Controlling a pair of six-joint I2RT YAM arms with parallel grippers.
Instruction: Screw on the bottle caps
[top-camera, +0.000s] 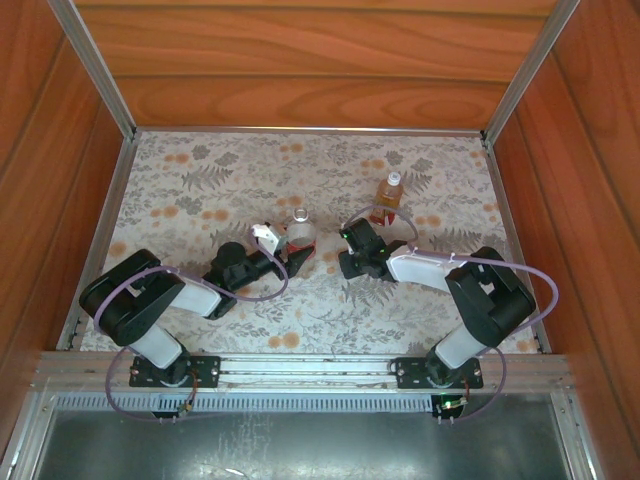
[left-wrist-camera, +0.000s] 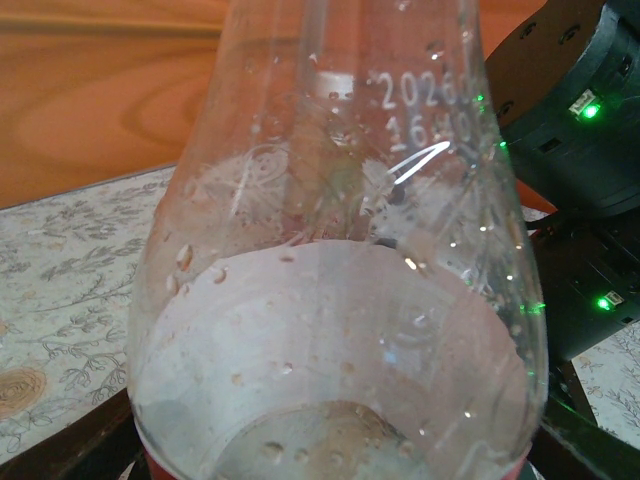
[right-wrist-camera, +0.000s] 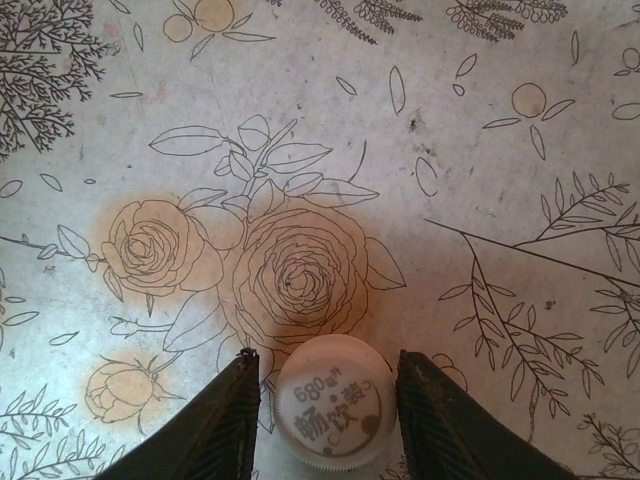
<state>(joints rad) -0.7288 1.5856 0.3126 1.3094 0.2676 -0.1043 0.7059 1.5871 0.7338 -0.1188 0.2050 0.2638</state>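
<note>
Floral cloth (right-wrist-camera: 450, 150) underneath: my left claw (top-camera: 292, 252) pinches the uncapped clear bottle (left-wrist-camera: 340, 300); right claw (right-wrist-camera: 328, 357), spread, straddles a cap (right-wrist-camera: 333, 415) bottom-centre.

You have a pale floral cloth (top-camera: 230, 170) over the table: grey fern and leaf line-work, with orange blossoms scattered across it. Close up you see two orange roses (right-wrist-camera: 250, 265) side by side, a smaller bud (right-wrist-camera: 125, 385) below left and thin branches (right-wrist-camera: 520, 290) at right. Reddish wooden panels (top-camera: 300, 60) wall the cell at the back and both sides. Aluminium posts (top-camera: 95, 65) rise from the back corners. A slotted aluminium rail (top-camera: 300, 368) crosses the near edge, with a grey metal sheet (top-camera: 300, 440) below it.
</note>
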